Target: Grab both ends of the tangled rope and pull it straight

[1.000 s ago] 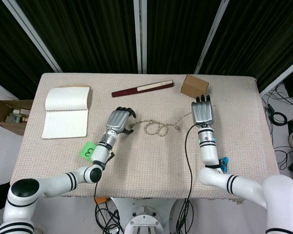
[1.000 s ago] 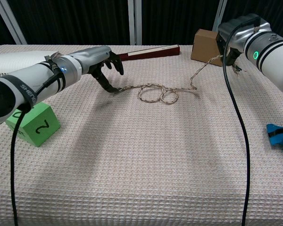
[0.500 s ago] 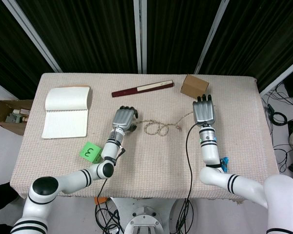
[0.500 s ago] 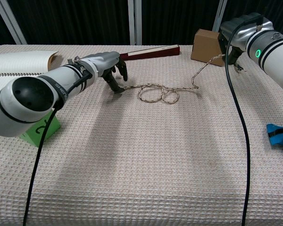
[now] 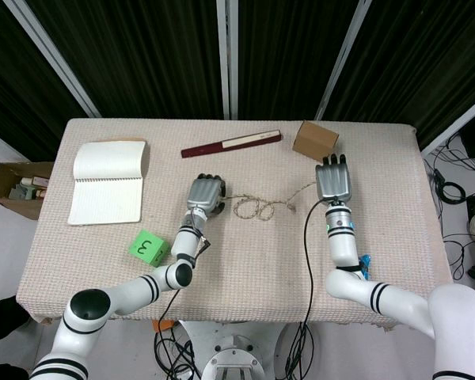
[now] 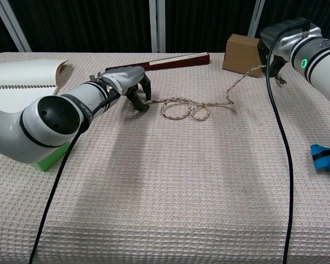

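Observation:
A thin beige rope (image 5: 254, 208) (image 6: 182, 109) lies across the middle of the table, with two small loops tangled at its centre. My left hand (image 5: 206, 194) (image 6: 130, 83) sits at the rope's left end, fingers curled down onto it; the end itself is hidden under the fingertips (image 6: 141, 104). My right hand (image 5: 333, 181) (image 6: 279, 45) is at the far right, holding the rope's right end. That stretch of rope (image 6: 243, 76) rises off the cloth up to the hand.
A brown cardboard box (image 5: 315, 140) (image 6: 241, 53) stands just behind the right hand. A dark red case (image 5: 231, 144) lies at the back, an open notebook (image 5: 108, 182) at the left, a green cube (image 5: 149, 247) near the left forearm. A blue object (image 6: 325, 158) lies at the right edge.
My left hand has come down onto the rope's left end and its fingers have curled in over it. The right hand edged slightly right, still holding its end.

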Tool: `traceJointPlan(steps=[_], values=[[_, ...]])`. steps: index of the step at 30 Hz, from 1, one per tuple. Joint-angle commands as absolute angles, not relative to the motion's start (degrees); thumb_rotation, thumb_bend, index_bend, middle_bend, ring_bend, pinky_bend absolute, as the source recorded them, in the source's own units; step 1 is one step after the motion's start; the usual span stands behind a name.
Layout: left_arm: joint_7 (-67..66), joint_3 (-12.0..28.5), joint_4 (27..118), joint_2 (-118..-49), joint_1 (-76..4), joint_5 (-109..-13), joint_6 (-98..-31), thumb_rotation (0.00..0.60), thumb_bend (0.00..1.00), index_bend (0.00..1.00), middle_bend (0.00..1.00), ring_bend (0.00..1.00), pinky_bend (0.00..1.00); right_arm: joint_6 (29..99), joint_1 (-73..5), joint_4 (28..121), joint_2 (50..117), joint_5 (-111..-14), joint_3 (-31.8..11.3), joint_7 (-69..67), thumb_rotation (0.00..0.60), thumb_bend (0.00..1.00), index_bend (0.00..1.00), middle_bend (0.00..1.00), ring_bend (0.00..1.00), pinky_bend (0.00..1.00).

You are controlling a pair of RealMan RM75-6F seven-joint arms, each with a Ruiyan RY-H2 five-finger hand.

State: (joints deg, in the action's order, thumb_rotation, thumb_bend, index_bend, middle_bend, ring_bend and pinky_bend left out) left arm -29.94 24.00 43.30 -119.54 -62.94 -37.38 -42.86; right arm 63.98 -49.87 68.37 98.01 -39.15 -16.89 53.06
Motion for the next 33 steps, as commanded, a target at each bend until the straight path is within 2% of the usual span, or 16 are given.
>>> traceJointPlan(steps=[1, 12, 17, 26, 33], values=[[-29.77, 24.05, 42.78, -119.82, -62.96, -37.49, -42.8, 0.6, 0.38, 0.5, 0.24, 0.18, 0.16, 63.88, -49.84, 68.18, 98.02, -39.15, -16.85, 52.93, 0.6, 0.49, 0.66, 0.32, 0.19, 0.23], [-28.74, 23.74, 41.45, -120.45, -62.35, -38.97, -43.05, 0.6, 0.5, 0.6, 0.26, 0.18, 0.16, 63.68, -49.59, 67.64, 98.04, -38.98, -16.68, 52.55, 0.6, 0.49, 0.66, 0.32, 0.19, 0.23], [-26.84, 23.14, 43.89, -118.69, -60.32, -40.98, -44.43, 0.6, 0.55, 0.64, 0.29, 0.19, 0.16, 64.11, -48.9, 68.94, 97.12, -39.31, -16.58, 51.8, 0.6, 0.5, 0.66, 0.32, 0.19, 0.23], [-18.06, 17.89, 58.87, -106.87, -48.0, -49.53, -52.5, 0.6, 0.56, 0.66, 0.29, 0.19, 0.16, 67.25, -42.95, 76.74, 89.59, -42.58, -14.99, 45.56, 0.6, 0.53, 0.68, 0.32, 0.19, 0.23], [-14.47, 13.82, 65.12, -98.44, -40.44, -53.36, -56.18, 0.6, 0.56, 0.66, 0.3, 0.19, 0.16, 69.09, -37.39, 79.01, 84.18, -44.69, -12.14, 41.29, 0.6, 0.53, 0.68, 0.32, 0.19, 0.23]])
